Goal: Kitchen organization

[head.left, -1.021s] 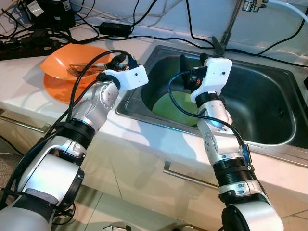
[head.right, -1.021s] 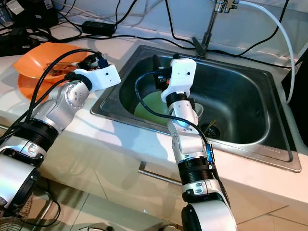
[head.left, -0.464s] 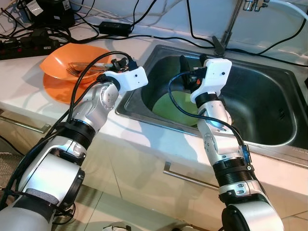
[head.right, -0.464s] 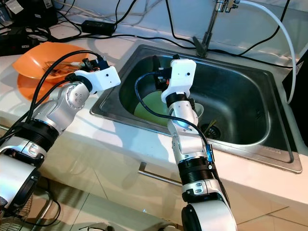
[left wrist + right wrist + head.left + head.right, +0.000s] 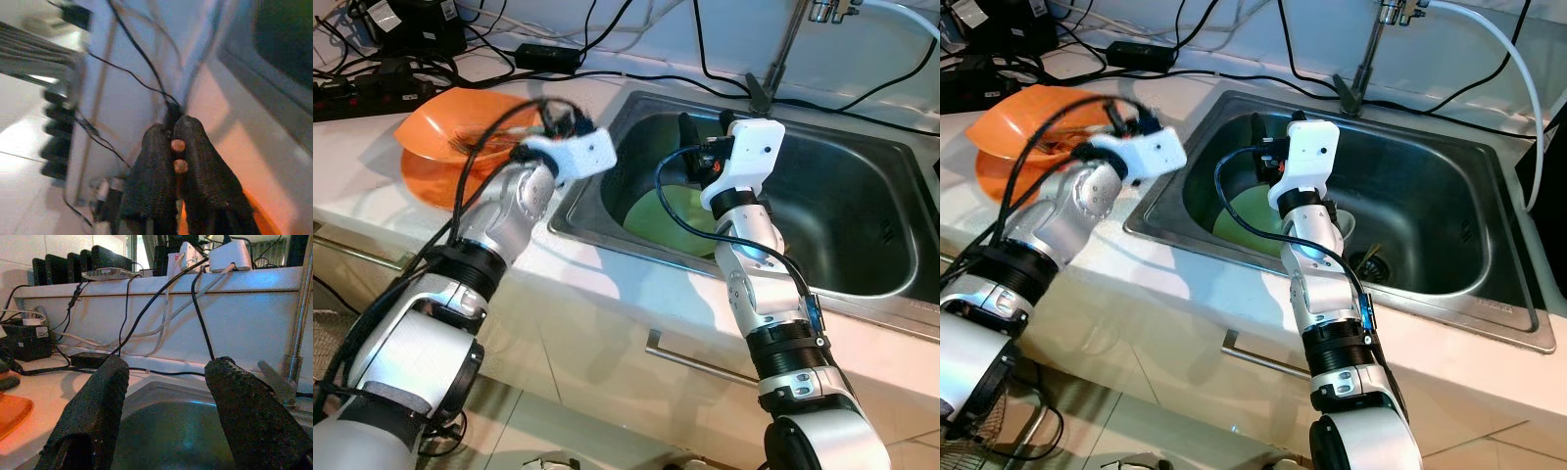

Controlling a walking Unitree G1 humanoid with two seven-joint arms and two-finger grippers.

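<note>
While dishes wait to be sorted, the steel sink point(image 5: 862, 211) fills the upper right of the frame, a green plate point(image 5: 674, 217) lying flat in its basin at centre. At upper left an orange bowl point(image 5: 440, 137) holding a fork point(image 5: 475, 143) sits on the white counter point(image 5: 372, 191). Clearing the sink looks best done by lowering the spread right tool point(image 5: 1271, 125) over the plate's near edge before pinching. That arm rises upright over the basin; the left tool point(image 5: 177, 152), clenched on two thin sticks, reaches bent-elbowed beside the bowl.
</note>
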